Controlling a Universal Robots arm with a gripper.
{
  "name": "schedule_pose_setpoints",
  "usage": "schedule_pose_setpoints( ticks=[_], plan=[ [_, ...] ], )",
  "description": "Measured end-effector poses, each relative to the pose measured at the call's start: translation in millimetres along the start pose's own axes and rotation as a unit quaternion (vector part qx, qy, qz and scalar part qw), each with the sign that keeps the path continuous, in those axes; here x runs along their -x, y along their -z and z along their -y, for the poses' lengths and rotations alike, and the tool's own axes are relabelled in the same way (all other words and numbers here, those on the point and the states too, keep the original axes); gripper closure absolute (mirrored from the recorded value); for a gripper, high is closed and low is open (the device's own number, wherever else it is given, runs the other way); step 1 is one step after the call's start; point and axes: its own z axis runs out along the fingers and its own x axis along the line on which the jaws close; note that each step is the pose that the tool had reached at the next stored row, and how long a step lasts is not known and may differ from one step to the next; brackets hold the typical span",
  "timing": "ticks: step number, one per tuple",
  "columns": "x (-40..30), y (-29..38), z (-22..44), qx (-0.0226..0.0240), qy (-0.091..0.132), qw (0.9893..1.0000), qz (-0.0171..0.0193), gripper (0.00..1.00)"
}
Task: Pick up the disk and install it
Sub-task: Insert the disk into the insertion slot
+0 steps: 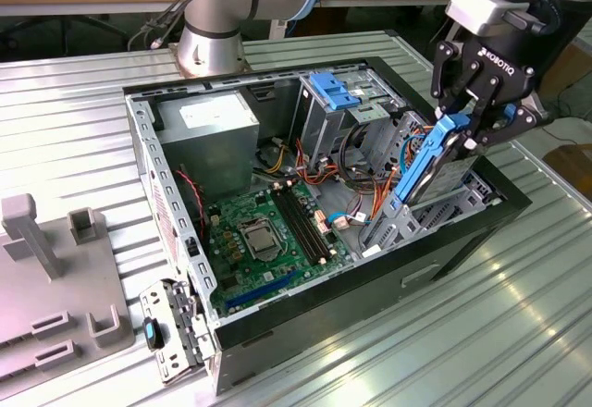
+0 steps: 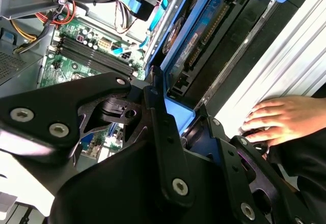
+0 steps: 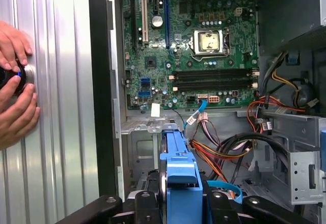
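A ribbed metal table (image 1: pixel 518 333) takes up most of the room in front of me. On it lies an open black computer case (image 1: pixel 444 268) with its inside facing up. The robot arm's pale base (image 1: pixel 217 18) stands on the table just behind the case. At the exterior view's left sits a grey plate (image 1: pixel 55 287) with blocky uprights, well apart from the case.

Inside the case, a silver power supply (image 1: pixel 208 139) fills the far corner. A green circuit board (image 1: pixel 264 231) covers the floor beside it, and in the first wrist view the board (image 3: pixel 204 56) lies beyond the held part. A metal drive cage with a blue tab (image 1: pixel 338 92) stands along the back wall. Next to it is a tangle of orange, red and black cables (image 1: pixel 365 185).

The disk (image 1: pixel 427 162) is at the case's corner on the exterior view's right. It stands on edge and is tilted, with its lower end down among the walls of a metal bay and its upper end above the case's rim. I cannot tell whether it is fully seated. The gripper (image 1: pixel 467 129) pinches the disk's upper end, with one black finger pressed on each face. Both wrist views show the same hold: the blue carrier (image 3: pixel 181 168) sits between the fingers (image 3: pixel 147 206), and the drive (image 2: pixel 204 35) runs down into the bay.

A person's hands (image 3: pixel 15 81) rest on the table beside the case, around a small round dark object. One hand (image 2: pixel 280 119) also shows in the second wrist view.
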Motion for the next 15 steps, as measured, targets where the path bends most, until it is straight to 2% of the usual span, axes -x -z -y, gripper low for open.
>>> schedule_pose_setpoints(
  ticks=[5, 15],
  plan=[
    [0.1, -3.3, 0.1, 0.0000, 0.000, 1.0000, 0.0000, 0.63],
    [0.1, -3.9, 0.2, 0.0000, 0.000, 1.0000, 0.0000, 0.63]
  ],
)
